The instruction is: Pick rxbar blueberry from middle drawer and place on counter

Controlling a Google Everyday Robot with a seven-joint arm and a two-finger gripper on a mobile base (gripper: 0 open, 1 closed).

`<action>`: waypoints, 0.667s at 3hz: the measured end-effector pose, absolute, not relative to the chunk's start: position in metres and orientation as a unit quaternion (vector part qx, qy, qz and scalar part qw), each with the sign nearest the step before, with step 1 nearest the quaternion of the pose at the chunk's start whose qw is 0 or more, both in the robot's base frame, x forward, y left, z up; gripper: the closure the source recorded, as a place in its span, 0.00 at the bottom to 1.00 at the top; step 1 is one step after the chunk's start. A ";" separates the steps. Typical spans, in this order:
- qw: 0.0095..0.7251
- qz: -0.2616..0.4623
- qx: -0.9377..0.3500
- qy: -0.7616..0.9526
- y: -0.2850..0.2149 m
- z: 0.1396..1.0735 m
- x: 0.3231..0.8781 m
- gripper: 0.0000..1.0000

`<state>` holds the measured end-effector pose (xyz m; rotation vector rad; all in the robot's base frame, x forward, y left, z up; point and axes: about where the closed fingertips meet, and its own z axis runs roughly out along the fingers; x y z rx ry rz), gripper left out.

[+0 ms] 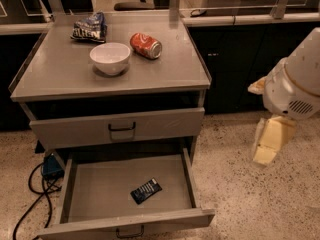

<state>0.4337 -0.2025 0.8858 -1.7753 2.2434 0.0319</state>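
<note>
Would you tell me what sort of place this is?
Probably an office kitchenette or test kitchen: a grey metal drawer cabinet holding a white bowl, red soda can and blue chip bag, dark base cabinets behind, speckled floor. The cream gripper hangs right of the cabinet.

Cream plastic gripper (268, 145) low at far right; its white rounded arm (300, 79) runs off the right edge. White print on flat dark-wrapped rxbar blueberry (146, 191) too small to read.

rxbar blueberry (146, 191) in middle drawer (100, 191); jaws at right, apart.
</note>
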 end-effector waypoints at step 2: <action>0.139 0.037 -0.651 0.745 -0.167 0.855 0.446 0.00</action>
